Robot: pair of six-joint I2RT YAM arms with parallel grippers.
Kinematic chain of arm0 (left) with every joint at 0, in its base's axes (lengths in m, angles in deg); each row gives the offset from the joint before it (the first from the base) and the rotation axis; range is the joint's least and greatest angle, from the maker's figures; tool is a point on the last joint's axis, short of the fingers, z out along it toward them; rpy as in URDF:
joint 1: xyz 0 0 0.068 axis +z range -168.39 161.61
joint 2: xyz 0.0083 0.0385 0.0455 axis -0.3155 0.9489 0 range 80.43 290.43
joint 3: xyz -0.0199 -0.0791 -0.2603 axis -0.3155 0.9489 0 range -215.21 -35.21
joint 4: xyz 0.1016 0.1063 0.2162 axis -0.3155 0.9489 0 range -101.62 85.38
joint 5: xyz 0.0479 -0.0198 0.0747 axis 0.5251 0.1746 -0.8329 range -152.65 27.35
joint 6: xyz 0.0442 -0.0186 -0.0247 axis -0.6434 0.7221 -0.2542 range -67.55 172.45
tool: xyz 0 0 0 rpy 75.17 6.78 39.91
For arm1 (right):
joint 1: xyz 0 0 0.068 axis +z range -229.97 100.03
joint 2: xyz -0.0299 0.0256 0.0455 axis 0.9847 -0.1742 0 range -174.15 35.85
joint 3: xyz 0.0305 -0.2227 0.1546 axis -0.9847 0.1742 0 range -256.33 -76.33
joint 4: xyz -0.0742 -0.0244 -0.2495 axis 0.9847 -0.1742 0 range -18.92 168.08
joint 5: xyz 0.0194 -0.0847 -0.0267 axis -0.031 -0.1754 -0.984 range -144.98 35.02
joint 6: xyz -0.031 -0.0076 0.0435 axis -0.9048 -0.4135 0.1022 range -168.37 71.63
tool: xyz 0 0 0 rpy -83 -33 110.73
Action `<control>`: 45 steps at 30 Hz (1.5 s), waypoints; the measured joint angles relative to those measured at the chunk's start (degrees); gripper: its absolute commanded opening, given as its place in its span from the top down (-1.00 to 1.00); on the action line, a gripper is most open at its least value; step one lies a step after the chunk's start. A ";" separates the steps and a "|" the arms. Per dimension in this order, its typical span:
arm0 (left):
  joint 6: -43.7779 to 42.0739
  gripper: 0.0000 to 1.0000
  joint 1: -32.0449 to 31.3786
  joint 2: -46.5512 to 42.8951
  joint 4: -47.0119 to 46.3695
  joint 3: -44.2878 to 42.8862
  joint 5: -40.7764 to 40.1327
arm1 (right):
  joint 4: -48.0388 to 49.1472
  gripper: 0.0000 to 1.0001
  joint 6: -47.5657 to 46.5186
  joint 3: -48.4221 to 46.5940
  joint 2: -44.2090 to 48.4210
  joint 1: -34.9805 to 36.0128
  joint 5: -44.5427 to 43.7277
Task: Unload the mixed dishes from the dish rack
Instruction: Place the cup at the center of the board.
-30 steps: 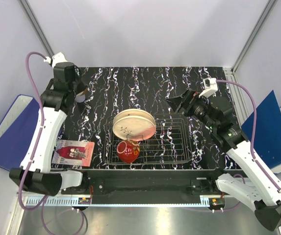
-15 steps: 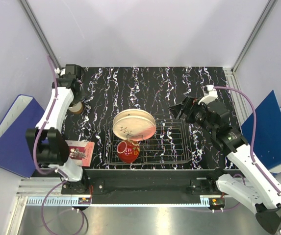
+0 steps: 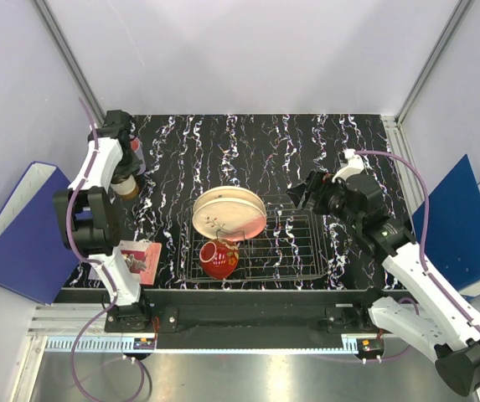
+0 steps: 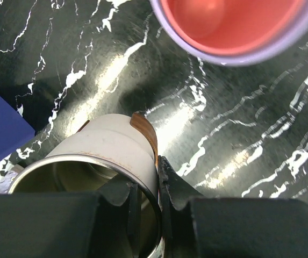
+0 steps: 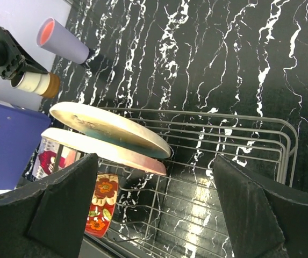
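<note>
Three dishes in rack, top view: two plates (image 3: pixel 227 213) lean stacked at the left end of the dish rack (image 3: pixel 307 272); red bowl-cup (image 3: pixel 219 258) sits just in front of them.
Left gripper (image 3: pixel 126 174), top view: at the far-left table edge, on the small brown-cream cup (image 3: pixel 125 187), well apart from the rack; printed card (image 3: pixel 139 258) lies nearer the arm bases.
Right gripper (image 3: pixel 302 194), top view: hovers by the rack's far right corner, carrying nothing.
Left wrist view: fingers pinch the cup's rim, one inside, one outside; lilac tumbler (image 4: pixel 234 27), pink inside, stands just beside. Whether the cup's base touches the table (image 4: pixel 240 134) I cannot tell.
Right wrist view: jaws spread wide, plates ahead beyond them.
Risk, left: letting go above the surface, or a sideways retreat, would likely tip the cup into the tumbler.
Risk, right: plates overlap; gripping one edge may drag the other or knock the bowl-cup.
</note>
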 measured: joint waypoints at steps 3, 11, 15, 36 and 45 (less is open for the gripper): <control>0.11 1.00 1.14 1.60 -0.35 -0.07 0.46 | 0.02 -0.90 -0.59 0.00 -0.81 0.00 0.00; 0.11 1.00 2.23 4.72 -3.39 -0.02 1.05 | 0.09 -0.90 -1.90 0.11 -2.45 0.00 0.00; 0.11 1.00 2.32 5.44 -6.60 1.27 1.70 | 0.31 -0.90 -2.21 0.50 -2.56 0.00 0.00; 0.02 -0.76 2.95 6.05 -9.01 5.20 2.32 | 0.57 -0.90 -2.47 0.66 -3.34 0.00 0.04; 2.23 -0.98 2.93 -6.08 -5.86 6.08 0.66 | 1.36 -0.89 -2.45 1.07 -3.32 0.00 0.22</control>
